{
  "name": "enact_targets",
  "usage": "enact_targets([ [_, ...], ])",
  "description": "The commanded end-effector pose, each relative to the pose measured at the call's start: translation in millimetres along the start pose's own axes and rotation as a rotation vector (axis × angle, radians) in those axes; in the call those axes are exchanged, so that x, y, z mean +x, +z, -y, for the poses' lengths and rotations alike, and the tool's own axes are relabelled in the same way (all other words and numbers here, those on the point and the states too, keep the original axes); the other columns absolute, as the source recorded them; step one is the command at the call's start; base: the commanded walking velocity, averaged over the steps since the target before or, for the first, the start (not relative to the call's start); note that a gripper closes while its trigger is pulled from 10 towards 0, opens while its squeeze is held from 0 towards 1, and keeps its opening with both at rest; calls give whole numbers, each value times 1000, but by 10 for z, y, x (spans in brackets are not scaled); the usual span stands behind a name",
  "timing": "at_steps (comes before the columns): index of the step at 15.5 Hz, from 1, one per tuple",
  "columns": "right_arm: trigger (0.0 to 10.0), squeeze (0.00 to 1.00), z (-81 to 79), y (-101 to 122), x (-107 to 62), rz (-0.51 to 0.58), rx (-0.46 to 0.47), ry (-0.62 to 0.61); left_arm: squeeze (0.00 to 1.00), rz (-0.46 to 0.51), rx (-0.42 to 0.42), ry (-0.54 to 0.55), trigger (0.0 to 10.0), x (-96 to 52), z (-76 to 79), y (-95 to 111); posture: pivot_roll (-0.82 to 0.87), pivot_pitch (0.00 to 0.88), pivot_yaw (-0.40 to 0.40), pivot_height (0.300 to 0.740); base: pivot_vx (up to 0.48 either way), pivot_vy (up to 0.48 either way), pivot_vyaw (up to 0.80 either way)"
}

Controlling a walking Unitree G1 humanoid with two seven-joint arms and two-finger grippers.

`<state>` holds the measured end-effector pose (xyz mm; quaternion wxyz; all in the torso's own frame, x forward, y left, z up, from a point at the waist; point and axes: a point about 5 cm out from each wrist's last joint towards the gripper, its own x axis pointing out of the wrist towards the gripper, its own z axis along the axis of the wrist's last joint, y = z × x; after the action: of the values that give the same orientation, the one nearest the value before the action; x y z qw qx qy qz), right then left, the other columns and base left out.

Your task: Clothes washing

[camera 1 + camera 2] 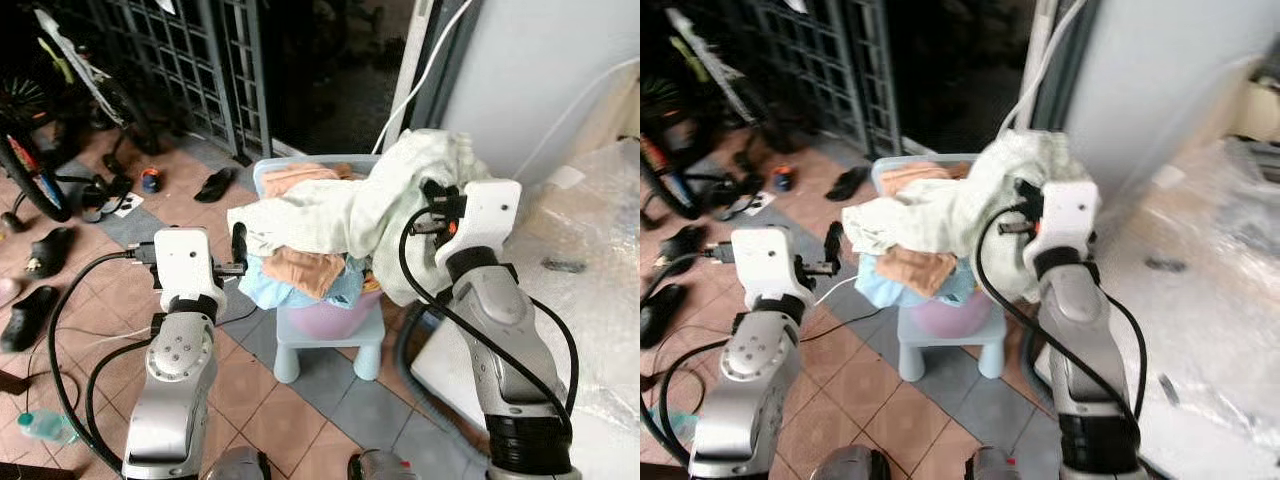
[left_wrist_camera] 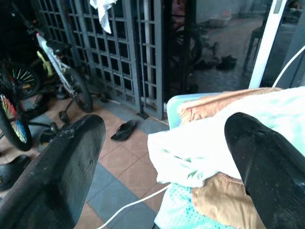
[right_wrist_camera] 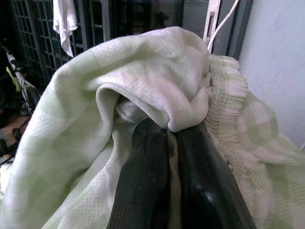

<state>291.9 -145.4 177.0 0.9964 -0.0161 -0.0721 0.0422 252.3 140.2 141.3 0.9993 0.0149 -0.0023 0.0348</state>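
My right end effector (image 3: 172,143) is clenched on a fold of the pale green towel (image 1: 380,200), lifting it above the laundry basket (image 1: 330,312) on the small blue stool (image 1: 330,350). The towel's far end drapes over the basket's left rim. My left end effector (image 1: 238,247) hangs released just beside that rim, grasping nothing.
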Motion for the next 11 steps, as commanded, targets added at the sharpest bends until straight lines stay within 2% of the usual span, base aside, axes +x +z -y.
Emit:
enact_targets([
  [1, 10000, 0, 47, 10, 5, 18, -15, -25, 0, -17, 3, -3, 10000, -27, -13, -56, -9, 18, 30, 740, 0, -424, -775],
  [6, 10000, 0, 17, -2, 41, 20, -16, -13, 0, -13, -7, -1, 10000, -15, 7, -53, -5, 22, 17, 740, 0, -419, -789],
  [11, 10000, 0, 50, 38, 78, 41, -21, -23, 0, -23, -4, -6, 10000, -34, 21, -77, -4, 24, 17, 740, 0, -400, -800],
])
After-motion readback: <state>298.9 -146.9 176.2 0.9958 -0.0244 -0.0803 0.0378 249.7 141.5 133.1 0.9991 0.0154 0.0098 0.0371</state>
